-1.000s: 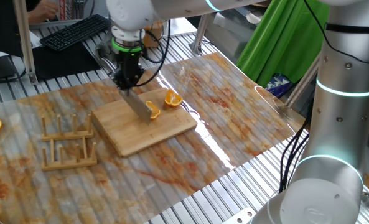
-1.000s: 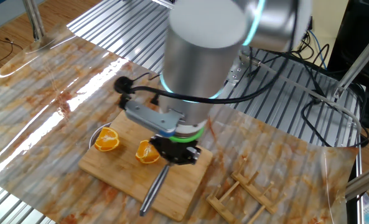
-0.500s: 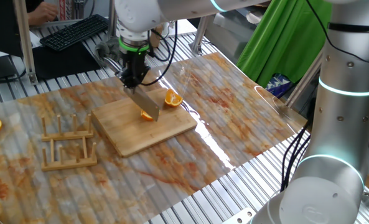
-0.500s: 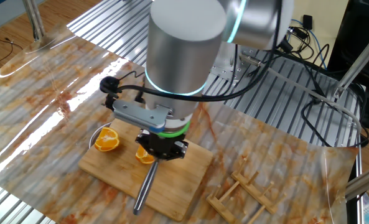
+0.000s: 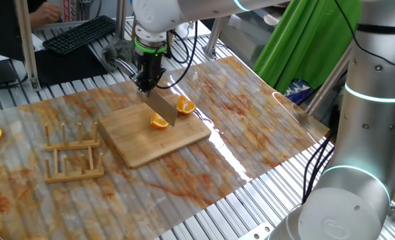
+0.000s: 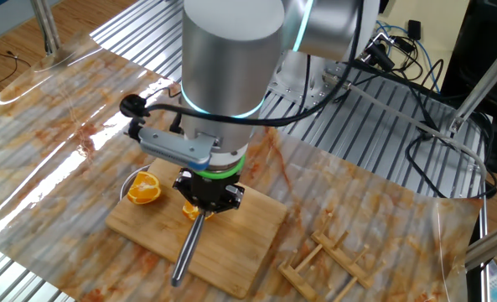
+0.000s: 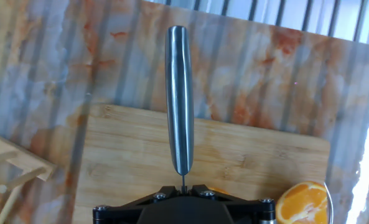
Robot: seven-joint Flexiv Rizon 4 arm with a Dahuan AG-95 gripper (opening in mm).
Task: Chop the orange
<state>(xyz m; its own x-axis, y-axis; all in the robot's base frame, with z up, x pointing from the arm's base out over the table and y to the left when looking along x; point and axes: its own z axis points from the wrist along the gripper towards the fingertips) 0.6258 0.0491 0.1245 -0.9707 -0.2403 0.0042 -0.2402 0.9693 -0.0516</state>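
Matt wooden board (image 5: 156, 137), glossy smooth steel knife (image 7: 179, 99), wooden rack (image 5: 73, 154)

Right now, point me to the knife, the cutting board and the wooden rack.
knife (image 5: 162, 107), one fixed view, flat of the blade.
cutting board (image 5: 144, 145), one fixed view, bare wood near its middle.
wooden rack (image 5: 72, 165), one fixed view, front base rail.

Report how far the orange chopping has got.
Done: the gripper is shut on the knife, which has been brought over the wooden board. In hand: the blade hangs right by the small orange piece; contact cannot be told. Left: any further cutting; two separate orange pieces already lie on the board.
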